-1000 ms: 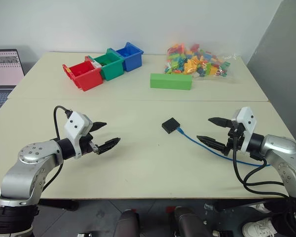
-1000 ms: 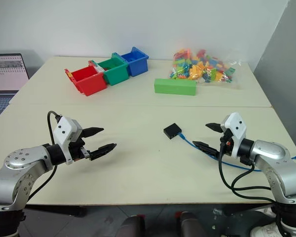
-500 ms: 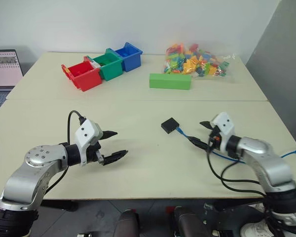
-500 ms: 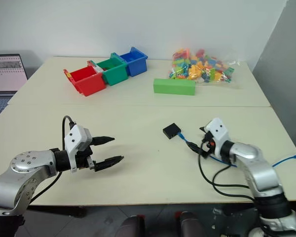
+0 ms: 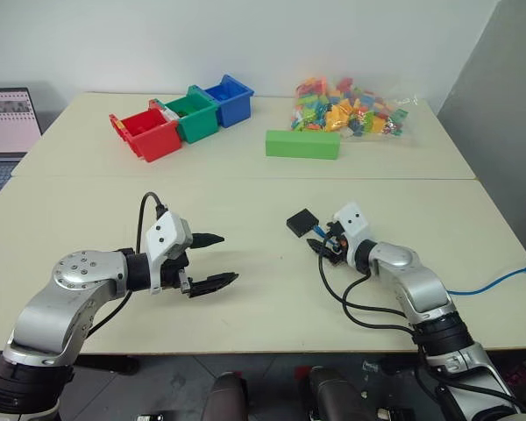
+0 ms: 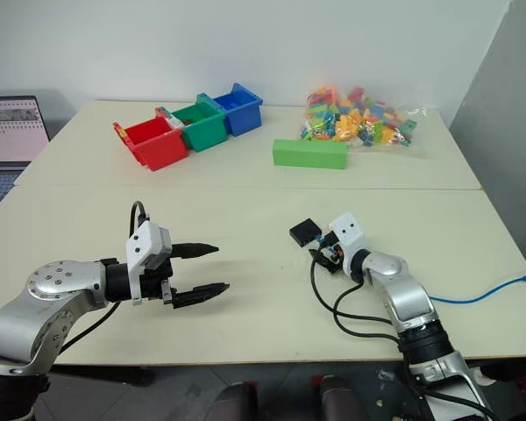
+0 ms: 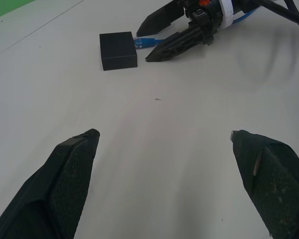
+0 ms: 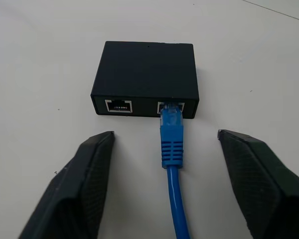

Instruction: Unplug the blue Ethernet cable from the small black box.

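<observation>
The small black box [image 8: 147, 69] lies flat on the table's middle, right of centre. It has two ports in its near side. The blue Ethernet cable [image 8: 172, 139] is plugged into one of them, and its tail [image 5: 495, 281] trails off toward the table's right edge. My right gripper [image 5: 317, 239] is low on the table just behind the plug, open. One finger [image 8: 79, 184] stands on each side of the cord and neither touches it. My left gripper [image 5: 228, 258] hovers open and empty over bare table, well to the left of the box [image 7: 118, 49].
Red [image 5: 147, 133], green [image 5: 193, 117] and blue [image 5: 230, 98] bins stand at the back left. A green block [image 5: 302, 144] and a bag of colourful bricks [image 5: 349, 110] are at the back right. A laptop [image 5: 7, 123] sits at the far left.
My right gripper has come down and to the left, up to the box, and now straddles the plug with narrower jaws. My left gripper has drifted a little to the right, still open.
</observation>
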